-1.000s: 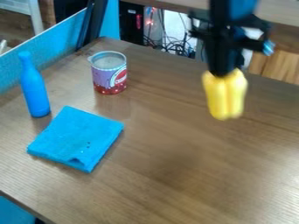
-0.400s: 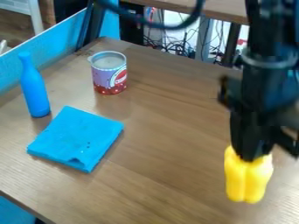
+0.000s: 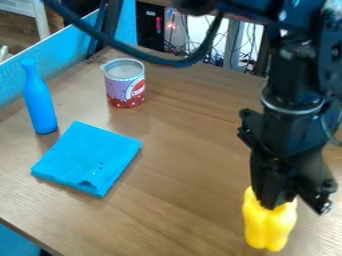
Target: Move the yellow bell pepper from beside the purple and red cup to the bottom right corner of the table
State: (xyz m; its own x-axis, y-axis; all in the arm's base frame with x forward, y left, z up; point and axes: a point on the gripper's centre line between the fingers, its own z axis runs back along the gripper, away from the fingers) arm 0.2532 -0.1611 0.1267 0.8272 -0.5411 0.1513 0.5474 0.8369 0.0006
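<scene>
Tool (image 3: 272, 204) grips yellow object (image 3: 268, 227); blue cloth (image 3: 87, 157) lies apart.

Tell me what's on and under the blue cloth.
On top, the blue cloth shows small dark marks. It rests on the table; anything beneath it is covered from view.

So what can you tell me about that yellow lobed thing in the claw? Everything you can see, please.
The bright yellow, lobed object, perhaps a toy pepper, has smooth, rounded sides with a groove down the middle and looks like plastic. It is upright at the picture's lower right, its top gripped and partly hidden by the black two-finger claw. Whether its bottom touches the brown wooden table is unclear.
</scene>
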